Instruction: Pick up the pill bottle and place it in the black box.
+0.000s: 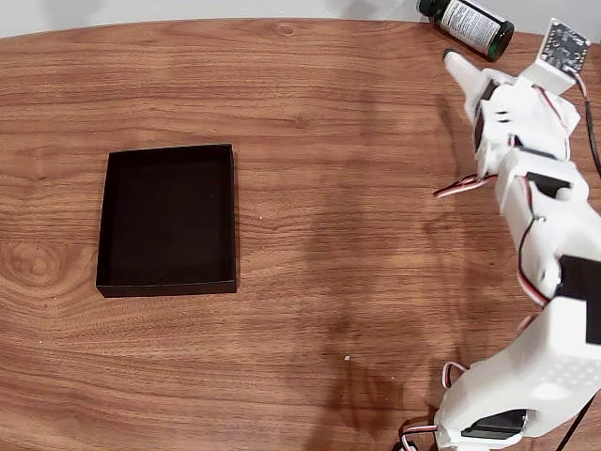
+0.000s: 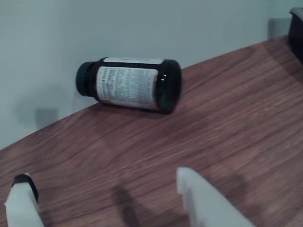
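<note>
Pincer spread wide, nothing pinched – lined up for the pill bottle lying sideways just ahead near the table edge; black box way off to the left.

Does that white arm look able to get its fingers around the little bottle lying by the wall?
Probably yes. The pill bottle lies on its side near the table's far edge, with bare wood between it and the open gripper. Nothing stands in between, though the wall close behind leaves little room beyond it.
</note>
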Controlling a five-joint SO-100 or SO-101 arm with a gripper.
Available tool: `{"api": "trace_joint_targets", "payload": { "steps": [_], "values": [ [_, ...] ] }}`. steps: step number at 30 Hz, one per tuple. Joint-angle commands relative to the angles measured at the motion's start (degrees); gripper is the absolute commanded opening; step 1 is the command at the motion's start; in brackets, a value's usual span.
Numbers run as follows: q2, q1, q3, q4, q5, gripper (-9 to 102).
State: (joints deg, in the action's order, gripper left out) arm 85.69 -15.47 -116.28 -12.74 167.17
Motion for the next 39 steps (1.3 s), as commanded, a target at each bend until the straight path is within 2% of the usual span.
{"api": "trace_joint_targets", "payload": {
  "steps": [1,7,13,19,29,37,39],
  "values": [
    [-0.53,-1.85,9.76,2.37,-1.41,36],
    [-4.04,-3.6,18.19,8.35,-5.27,34],
    [-2.2,-2.9,17.4,12.66,-6.15,34],
    [8.26,0.79,3.87,11.69,-4.57,34],
    [37.18,8.35,-30.94,7.73,-0.44,31],
    [53.88,5.45,-43.77,10.46,0.88,28],
    [56.43,3.69,-45.35,13.27,1.85,27]
  ]
}}
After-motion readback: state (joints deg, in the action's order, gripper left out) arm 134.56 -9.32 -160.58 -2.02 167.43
